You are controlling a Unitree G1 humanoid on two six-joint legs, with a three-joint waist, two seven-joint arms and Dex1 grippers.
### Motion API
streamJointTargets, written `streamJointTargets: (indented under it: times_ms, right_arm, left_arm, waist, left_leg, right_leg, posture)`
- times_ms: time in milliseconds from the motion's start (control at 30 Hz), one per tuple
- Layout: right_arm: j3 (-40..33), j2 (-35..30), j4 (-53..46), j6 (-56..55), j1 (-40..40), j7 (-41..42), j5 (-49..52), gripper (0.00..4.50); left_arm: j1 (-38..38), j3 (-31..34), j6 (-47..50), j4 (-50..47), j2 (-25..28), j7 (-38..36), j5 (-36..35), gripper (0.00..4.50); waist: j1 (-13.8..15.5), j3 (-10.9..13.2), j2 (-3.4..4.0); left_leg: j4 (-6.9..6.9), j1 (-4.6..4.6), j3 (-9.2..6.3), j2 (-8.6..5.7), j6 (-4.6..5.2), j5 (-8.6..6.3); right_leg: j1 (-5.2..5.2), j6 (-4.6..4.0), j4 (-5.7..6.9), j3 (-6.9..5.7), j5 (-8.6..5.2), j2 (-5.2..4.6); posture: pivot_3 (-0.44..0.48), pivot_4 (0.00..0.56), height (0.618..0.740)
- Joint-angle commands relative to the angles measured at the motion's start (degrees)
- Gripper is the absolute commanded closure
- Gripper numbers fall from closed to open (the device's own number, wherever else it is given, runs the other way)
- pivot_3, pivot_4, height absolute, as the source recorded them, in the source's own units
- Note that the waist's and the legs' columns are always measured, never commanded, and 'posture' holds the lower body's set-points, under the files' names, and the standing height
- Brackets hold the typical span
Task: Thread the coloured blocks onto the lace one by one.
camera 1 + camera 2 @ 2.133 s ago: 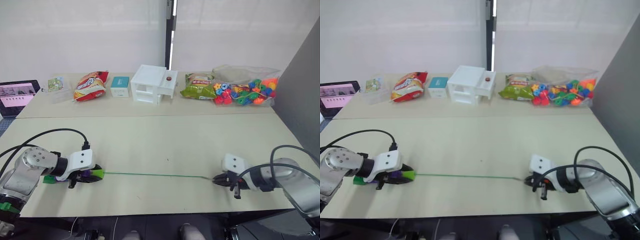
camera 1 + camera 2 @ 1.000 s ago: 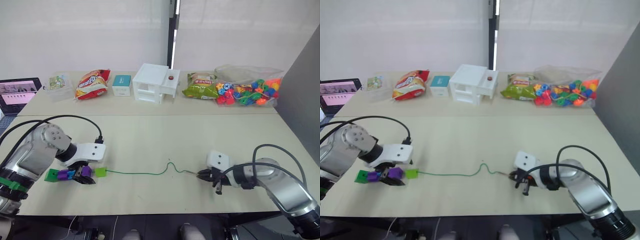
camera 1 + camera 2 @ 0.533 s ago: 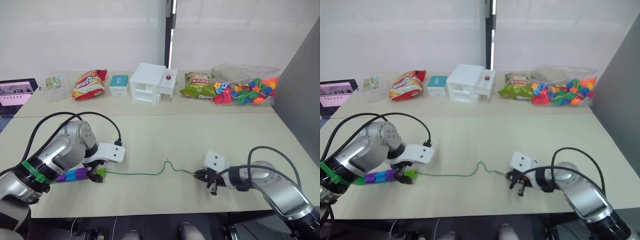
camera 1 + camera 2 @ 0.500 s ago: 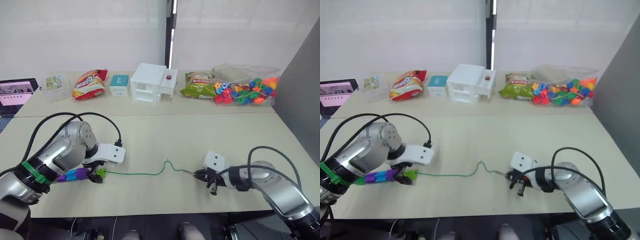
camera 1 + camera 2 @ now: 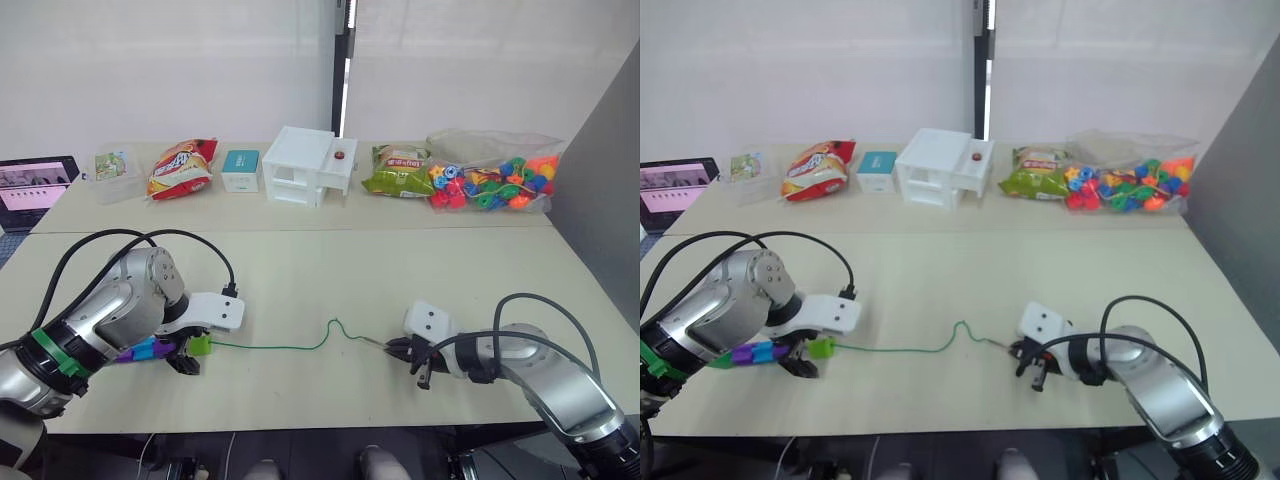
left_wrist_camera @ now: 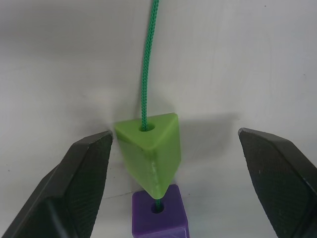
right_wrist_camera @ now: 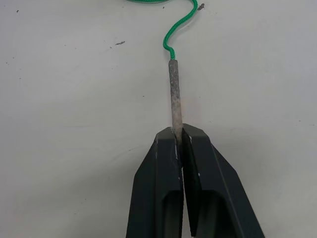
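Note:
The green lace (image 5: 290,347) lies slack across the near table with a small loop in the middle. Its left end carries a row of coloured blocks: a light green wedge-shaped block (image 6: 151,148) at the front, then a purple block (image 6: 159,218), with blue and purple blocks (image 5: 752,353) behind. My left gripper (image 5: 192,352) stands open, its fingers (image 6: 74,183) wide on either side of the light green block without touching it. My right gripper (image 7: 177,134) is shut on the lace's stiff grey tip (image 7: 174,94), low over the table at the right.
Along the far table stand a laptop (image 5: 35,185), a small clear box (image 5: 115,165), a red snack bag (image 5: 180,170), a teal box (image 5: 240,170), a white drawer unit (image 5: 305,165), a green snack bag (image 5: 395,172) and a bag of mixed beads (image 5: 490,185).
The lace, taut two seconds ago, has gone slack with a loop as my right gripper moved in toward the left. My left gripper has opened wider around the blocks.

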Motion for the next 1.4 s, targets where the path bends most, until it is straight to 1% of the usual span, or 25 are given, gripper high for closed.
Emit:
streamJointTargets:
  times_ms: [33,200,300,433,500,533,800,900,1033,1200,1400]
  right_arm:
    - [-1.53,-0.07,-2.69,0.31,0.89,-0.47,0.99,4.5]
    - [-2.16,-0.13,-3.64,1.24,1.39,-0.99,1.26,4.5]
    - [-3.17,-0.15,-4.45,1.85,2.16,-1.4,1.49,4.5]
    - [-3.61,-0.06,-5.22,2.47,2.63,-1.7,1.72,4.5]
    - [-3.63,0.0,-5.54,2.8,2.67,-2.06,2.0,4.5]
    - [-3.62,-0.02,-5.65,2.9,2.72,-2.21,2.13,4.5]
    - [-4.4,-1.23,-5.54,2.64,3.99,-2.78,2.5,4.5]
    - [-6.32,-3.66,-4.71,2.19,6.14,-2.9,1.62,4.5]
    - [-11.04,-5.73,-4.51,2.54,9.47,-4.28,1.39,4.5]
    - [-16.54,-6.77,-5.81,3.31,14.52,-6.5,1.07,4.5]
    - [-20.11,-7.33,-6.31,4.01,17.15,-8.56,0.52,4.5]
  left_arm:
    - [0.71,0.45,1.08,0.35,-0.77,0.13,0.9,0.22]
    - [1.02,0.43,-0.16,2.35,-0.79,0.3,1.85,0.22]
    - [1.75,0.56,-2.15,4.38,-0.28,1.09,2.61,1.05]
    - [2.39,1.13,-3.34,4.93,-0.57,1.13,3.17,2.45]
    - [3.1,1.57,-3.29,4.75,-0.78,1.14,3.16,3.07]
    - [3.37,1.75,-3.18,4.56,-0.87,1.13,3.16,3.21]
    - [4.77,3.03,-2.71,3.52,-0.78,0.47,3.01,3.21]
    - [5.49,3.81,-3.19,3.88,0.04,0.11,2.9,3.21]
    - [6.77,5.1,-4.69,4.62,2.1,-0.71,2.41,3.21]
    - [7.36,5.4,-5.85,4.88,4.12,-0.85,1.4,3.21]
    - [8.05,5.73,-6.11,4.65,5.5,-0.85,0.65,3.21]
  waist:
    - [0.01,0.0,0.0]
    - [0.1,-0.01,0.01]
    - [0.06,-0.01,0.01]
    - [-0.47,-0.01,0.01]
    - [-0.64,-0.01,0.01]
    - [-0.67,-0.01,0.01]
    - [-0.67,-0.02,0.02]
    - [-0.6,-0.02,0.02]
    - [-0.76,-0.02,0.02]
    - [-0.96,-0.02,0.02]
    - [-1.08,-0.02,0.02]
  left_leg:
    - [0.0,0.0,0.0,0.0,0.0,0.0]
    - [0.01,0.05,0.0,-0.01,0.0,0.0]
    - [0.01,0.11,0.01,0.0,0.0,0.0]
    - [-0.02,0.22,0.04,0.01,0.01,-0.01]
    - [-0.03,0.23,0.05,0.01,0.01,-0.01]
    - [-0.03,0.23,0.04,0.01,0.01,-0.01]
    - [-0.03,0.23,0.05,0.01,0.02,-0.01]
    - [-0.03,0.22,0.05,0.0,0.01,-0.01]
    - [-0.03,0.25,0.07,0.01,0.02,-0.01]
    - [-0.05,0.25,0.08,0.01,0.03,-0.02]
    - [-0.05,0.24,0.1,0.01,0.03,-0.02]
  right_leg:
    - [0.0,0.0,0.0,0.0,0.0,0.0]
    - [0.06,0.0,0.02,0.01,0.0,-0.01]
    - [0.07,0.0,0.05,0.01,0.0,0.0]
    - [0.06,0.0,0.18,0.04,0.0,0.02]
    - [0.05,-0.01,0.22,0.05,0.0,0.03]
    - [0.04,-0.01,0.23,0.05,0.0,0.03]
    - [0.05,0.0,0.24,0.05,0.0,0.02]
    - [0.06,0.0,0.23,0.06,0.0,0.01]
    - [0.07,0.0,0.23,0.06,0.0,0.02]
    - [0.07,-0.01,0.23,0.07,-0.01,0.02]
    - [0.06,-0.01,0.23,0.09,-0.01,0.02]
  posture:
    - [0.0,0.15,0.74]
    - [0.0,0.15,0.74]
    - [0.0,0.15,0.74]
    - [0.0,0.15,0.74]
    - [0.0,0.15,0.74]
    - [0.0,0.15,0.74]
    - [0.0,0.15,0.74]
    - [0.0,0.15,0.74]
    - [0.0,0.15,0.74]
    - [0.0,0.15,0.74]
    - [0.0,0.15,0.74]
